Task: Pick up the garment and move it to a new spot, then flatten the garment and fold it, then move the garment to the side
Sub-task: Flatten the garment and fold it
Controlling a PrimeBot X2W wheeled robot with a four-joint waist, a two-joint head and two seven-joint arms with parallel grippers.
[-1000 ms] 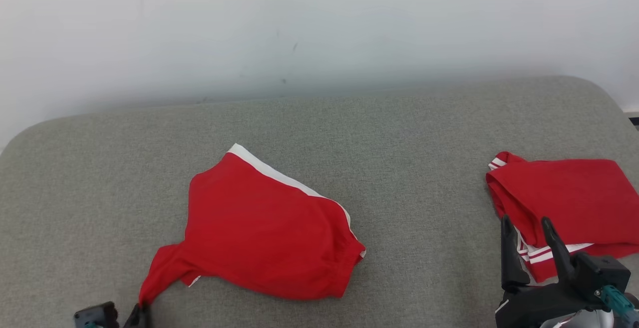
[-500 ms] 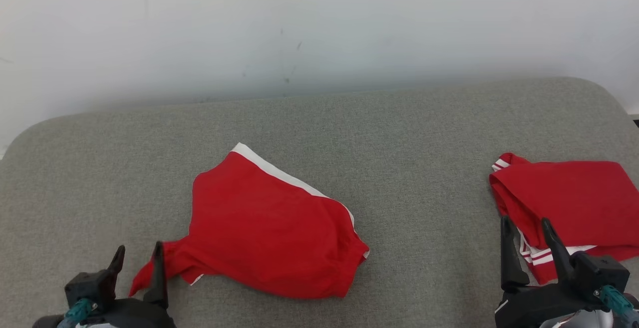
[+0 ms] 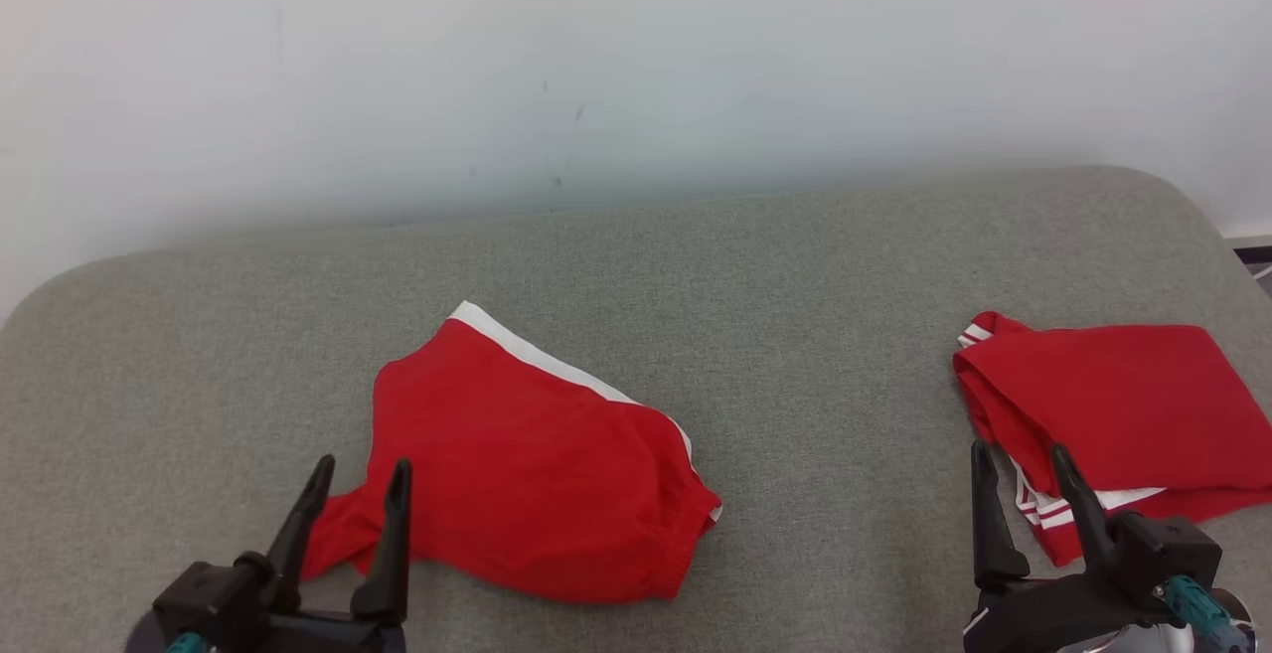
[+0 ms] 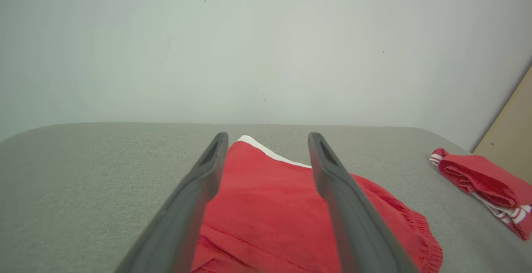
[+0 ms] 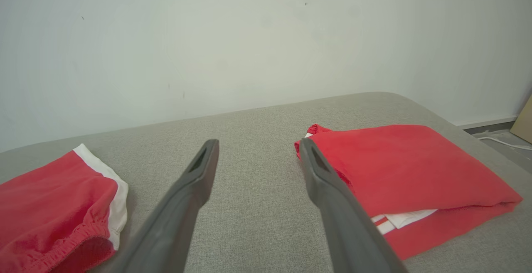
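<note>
We log garment (image 3: 527,494): red, white-trimmed, rumpled; left fingers (image 3: 396,519) and right fingers (image 3: 986,514) spread wide, empty; right wrist view adds its elastic hem (image 5: 70,233)

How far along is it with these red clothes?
Done, apparently: a folded garment lies at the right of the grey pad. In hand: nothing is gripped; the left gripper is open with its fingers raised clear of the loose garment, which lies rumpled mid-pad, and the right gripper is open too. Left: flattening, folding and moving that one aside.
</note>
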